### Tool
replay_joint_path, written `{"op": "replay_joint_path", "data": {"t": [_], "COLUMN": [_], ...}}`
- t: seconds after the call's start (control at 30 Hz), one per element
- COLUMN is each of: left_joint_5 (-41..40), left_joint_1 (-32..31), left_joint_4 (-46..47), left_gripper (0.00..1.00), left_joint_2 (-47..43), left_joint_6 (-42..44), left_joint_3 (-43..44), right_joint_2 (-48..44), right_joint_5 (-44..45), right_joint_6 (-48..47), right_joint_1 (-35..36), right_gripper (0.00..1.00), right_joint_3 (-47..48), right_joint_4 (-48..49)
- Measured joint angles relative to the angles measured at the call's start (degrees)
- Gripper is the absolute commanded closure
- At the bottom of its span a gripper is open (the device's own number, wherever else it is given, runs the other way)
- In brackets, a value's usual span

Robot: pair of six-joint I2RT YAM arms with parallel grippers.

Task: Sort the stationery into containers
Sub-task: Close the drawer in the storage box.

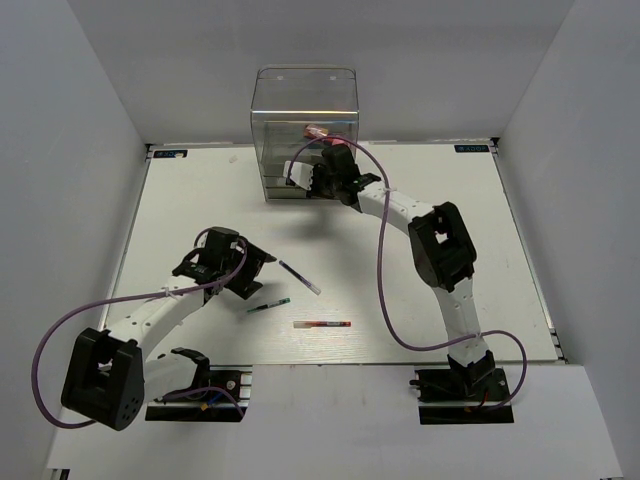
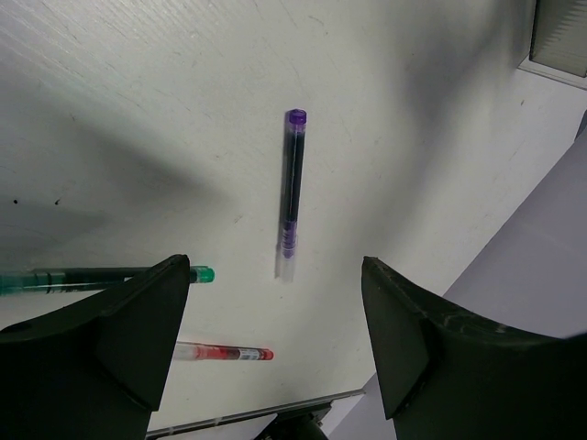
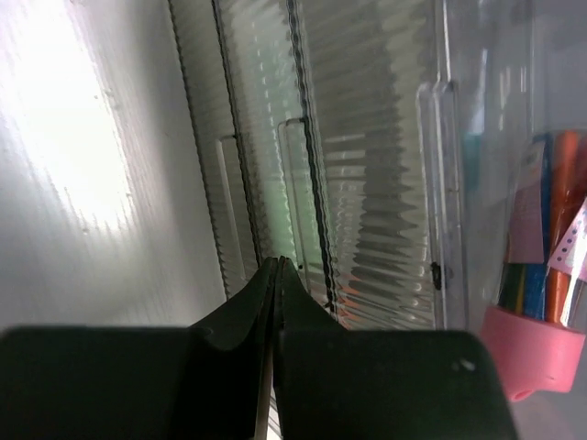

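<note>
The clear drawer cabinet (image 1: 305,125) stands at the table's far middle. My right gripper (image 1: 316,181) is at its lower front, and in the right wrist view (image 3: 277,268) its jaws are pressed together against the ribbed drawer fronts (image 3: 367,183). A fat red pink-capped tube (image 3: 532,353) and coloured markers (image 3: 550,220) show through the plastic; the tube also shows in the top view (image 1: 318,131). My left gripper (image 1: 256,268) is open and empty above the table. A dark pen (image 2: 292,192), a green pen (image 2: 101,275) and a red pen (image 2: 225,352) lie loose below it.
In the top view the dark pen (image 1: 299,277), green pen (image 1: 268,305) and red pen (image 1: 322,324) lie mid-table near the front. White walls enclose the table on three sides. Purple cables loop from both arms.
</note>
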Motion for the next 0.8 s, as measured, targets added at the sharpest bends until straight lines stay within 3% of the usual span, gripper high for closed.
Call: {"op": "replay_joint_path", "data": {"t": [0.27,0.47,0.57,0.6,0.7,0.8], "left_joint_5": [0.0,0.2,0.1,0.1,0.0,0.2], "left_joint_1": [0.0,0.0,0.0,0.0,0.0,0.0], "left_joint_4": [1.7,11.7,19.3,22.2,29.5,36.7], "left_gripper": [0.16,0.2,0.26,0.29,0.46,0.54], "left_joint_2": [1.5,5.5,9.0,10.8,17.0,25.2], "left_joint_6": [0.3,0.9,1.0,1.0,1.0,1.0], "left_joint_3": [0.0,0.0,0.0,0.2,1.9,6.3], "right_joint_2": [0.3,0.3,-0.2,-0.9,-5.1,-15.0], "right_joint_5": [1.6,2.2,1.0,-0.1,-5.4,-9.5], "right_joint_6": [0.7,1.6,3.0,4.0,7.6,10.9], "right_joint_1": [0.4,0.2,-0.1,-0.3,-1.0,-1.9], "right_gripper": [1.0,0.97,0.81,0.64,0.3,0.29], "right_joint_3": [-0.5,-3.3,-4.2,-4.5,-6.5,-15.8], "right_joint_4": [1.7,3.4,2.4,0.7,-4.4,-5.3]}}
